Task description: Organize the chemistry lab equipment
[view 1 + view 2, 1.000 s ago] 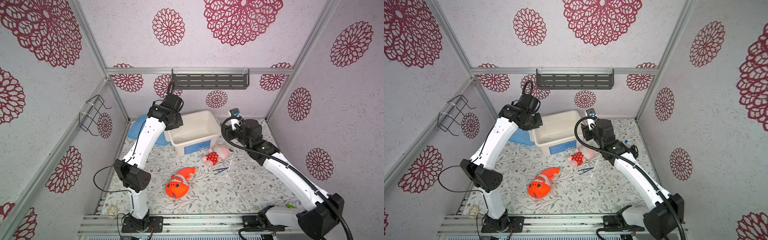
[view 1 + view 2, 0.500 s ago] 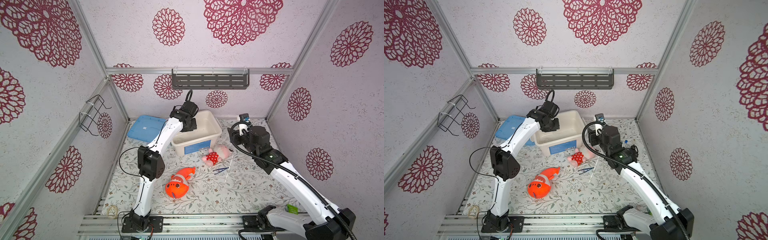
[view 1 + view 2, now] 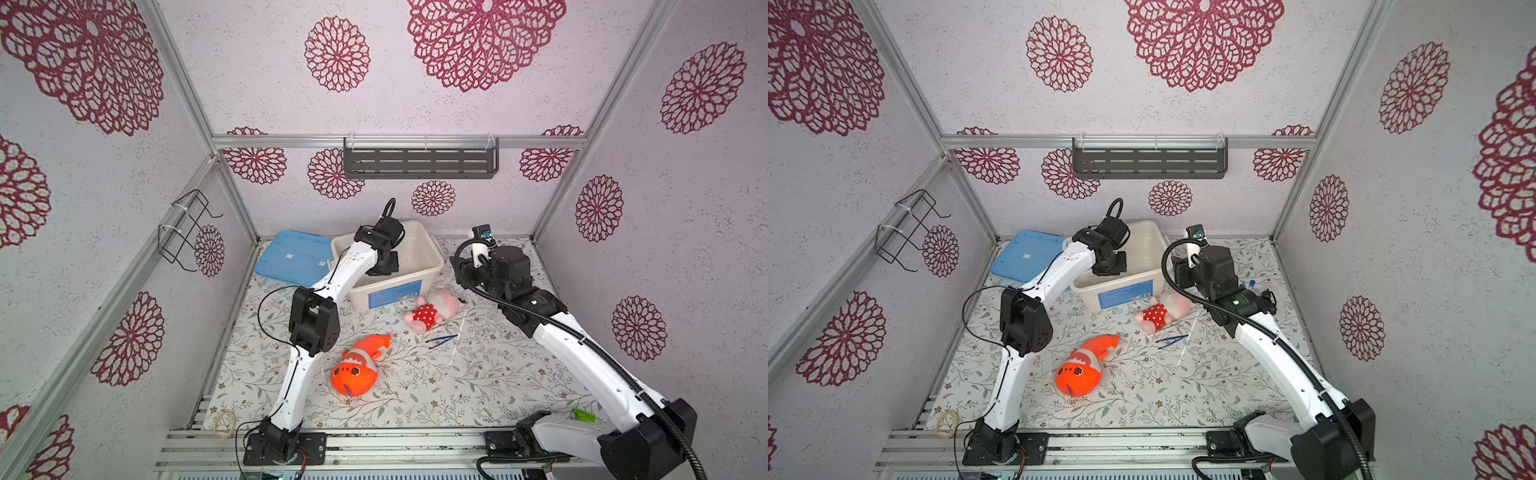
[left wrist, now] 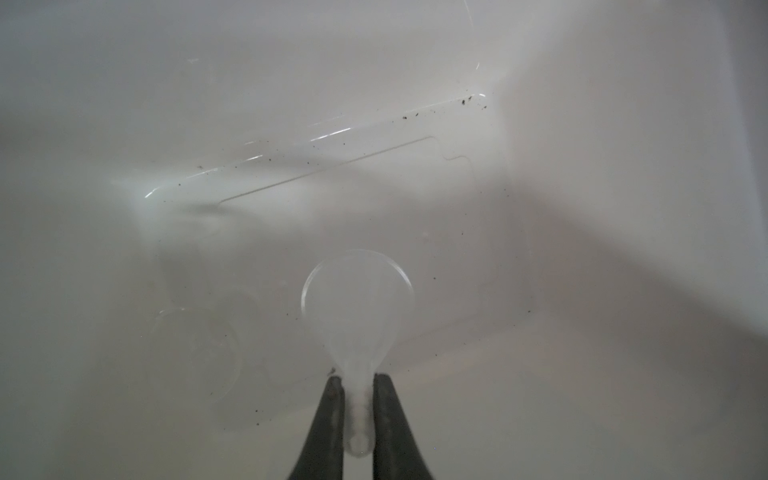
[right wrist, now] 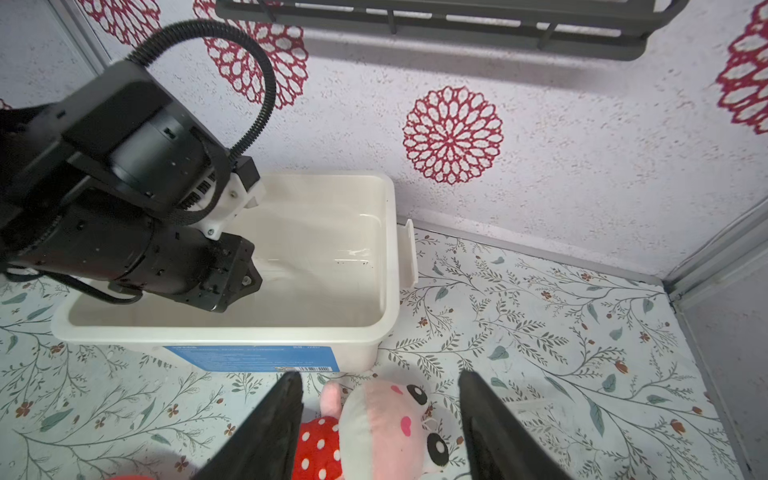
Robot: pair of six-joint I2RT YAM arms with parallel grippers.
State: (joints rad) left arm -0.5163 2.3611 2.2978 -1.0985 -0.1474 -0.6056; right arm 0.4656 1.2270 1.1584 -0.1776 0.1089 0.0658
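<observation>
My left gripper is down inside the white bin and is shut on the stem of a clear funnel, whose round mouth points away from the jaws. A clear round dish lies on the bin floor beside it. In both top views the left gripper sits over the bin's left half. My right gripper is open and hangs high over the table, holding nothing. Dark blue tweezers and a thin white rod lie on the mat in front of the doll. The blue cap of a tube shows by the right arm.
A blue lid lies flat left of the bin. The orange plush fish lies on the mat near the front. A dark shelf hangs on the back wall and a wire rack on the left wall.
The left arm has swung right and lowered its gripper into the bin. The right gripper has moved only a little to the right, still near the bin's corner. The things on the mat have stayed put.
</observation>
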